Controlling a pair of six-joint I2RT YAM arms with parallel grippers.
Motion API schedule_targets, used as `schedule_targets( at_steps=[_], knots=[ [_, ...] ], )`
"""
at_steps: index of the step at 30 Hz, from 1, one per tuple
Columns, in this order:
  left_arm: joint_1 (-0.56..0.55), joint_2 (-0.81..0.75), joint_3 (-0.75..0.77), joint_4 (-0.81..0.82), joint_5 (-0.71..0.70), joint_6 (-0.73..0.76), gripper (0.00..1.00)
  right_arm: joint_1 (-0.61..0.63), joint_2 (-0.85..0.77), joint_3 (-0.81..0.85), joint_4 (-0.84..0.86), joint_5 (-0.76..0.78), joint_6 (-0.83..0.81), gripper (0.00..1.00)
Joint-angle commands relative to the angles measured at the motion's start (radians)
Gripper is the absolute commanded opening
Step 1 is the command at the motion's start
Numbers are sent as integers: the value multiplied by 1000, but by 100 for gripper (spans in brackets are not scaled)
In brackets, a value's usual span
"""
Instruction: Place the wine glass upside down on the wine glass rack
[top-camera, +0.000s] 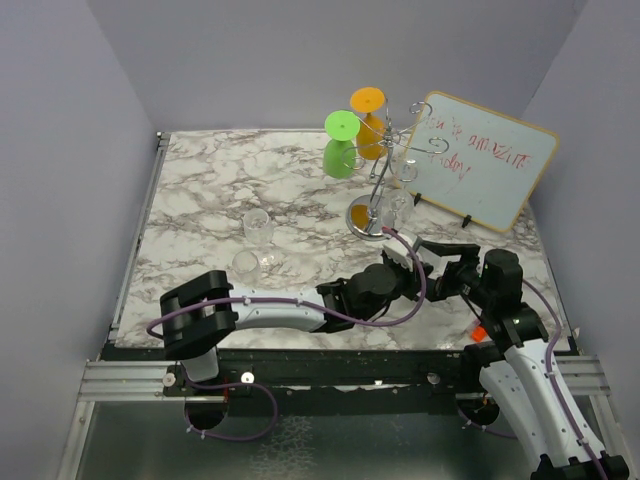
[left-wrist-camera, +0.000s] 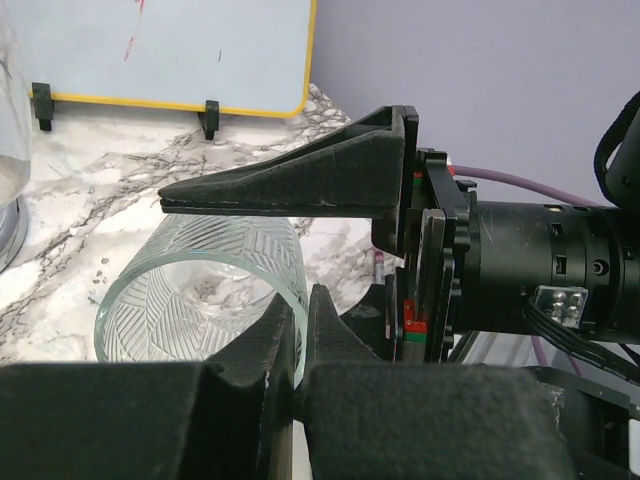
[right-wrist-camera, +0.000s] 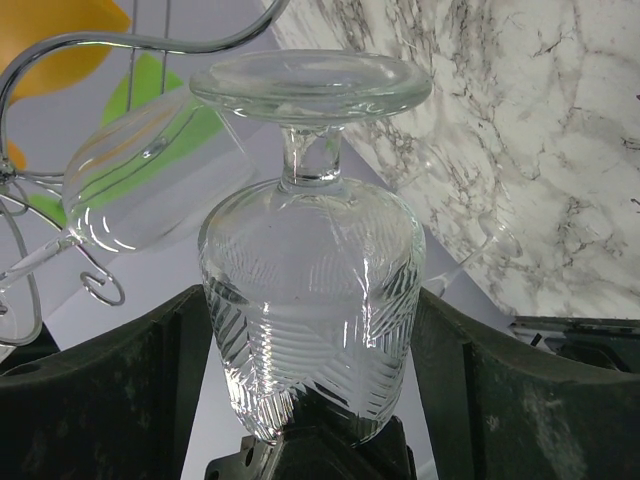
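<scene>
Read the step in hand as a handover before hanging. Treat the left end effector (left-wrist-camera: 298, 392) as closed to a thin seam, with the rim of the wine glass (right-wrist-camera: 308, 300) entering that seam, apparently pinched. Locate the glass between the two end effectors, clear of the tabletop (top-camera: 210, 190), its ribbed bowl clamped from both sides by the right end effector (right-wrist-camera: 310, 345) and its foot pointing away from that wrist. Confirm the right grip before parting the left fingers, then draw the left arm straight off the rim without side load. Turn the foot uppermost and slide the stem into a free curled arm of the wine glass rack (top-camera: 380, 190), just ahead of both end effectors. Avoid the clear glass (right-wrist-camera: 140, 170) hanging there, and the green glass (top-camera: 337, 158) and orange glass (top-camera: 370, 142) beyond. Expect marbled tabletop, a loose glass (top-camera: 257, 226) and a second loose glass (top-camera: 246, 263) well left of the left end effector, a white board (top-camera: 485, 170) ahead of the right one, and plain pale walls.
</scene>
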Motion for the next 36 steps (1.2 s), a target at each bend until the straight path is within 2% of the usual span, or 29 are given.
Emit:
schedule_targets(
  at_steps=[1, 4, 6, 9, 11, 12, 14, 17, 25, 31, 36],
  knots=[
    [-10, 14, 34, 99, -14, 30, 0, 1, 3, 36, 33, 2, 16, 80],
    [-10, 18, 30, 117, 5, 36, 0, 1, 7, 35, 42, -1, 11, 74],
    [-10, 18, 24, 127, 40, 41, 0, 1, 4, 34, 60, 4, 2, 58],
    [-11, 8, 4, 128, 50, 24, 1, 1, -5, 50, 49, 35, -37, 39],
    [-11, -13, -21, 128, 48, 11, 13, 1, -12, 62, 33, 57, -58, 32],
    [-10, -27, -35, 128, 48, 5, 22, 2, -17, 65, 29, 67, -68, 30],
    [-11, -54, -57, 126, 51, -3, 39, 2, -22, 71, 18, 88, -89, 28],
    [-11, -100, -94, 126, 70, -15, 55, 1, -23, 75, 10, 113, -128, 26],
    [-9, -281, -209, 100, 50, -32, 77, 1, -13, 111, -6, 215, -354, 26],
    [34, -403, -149, -116, 69, -75, 92, 1, 25, 79, 306, 88, -808, 24],
    [155, -472, -84, -274, 245, -193, 96, 1, 0, 85, 392, -25, -1194, 22]
  ],
)
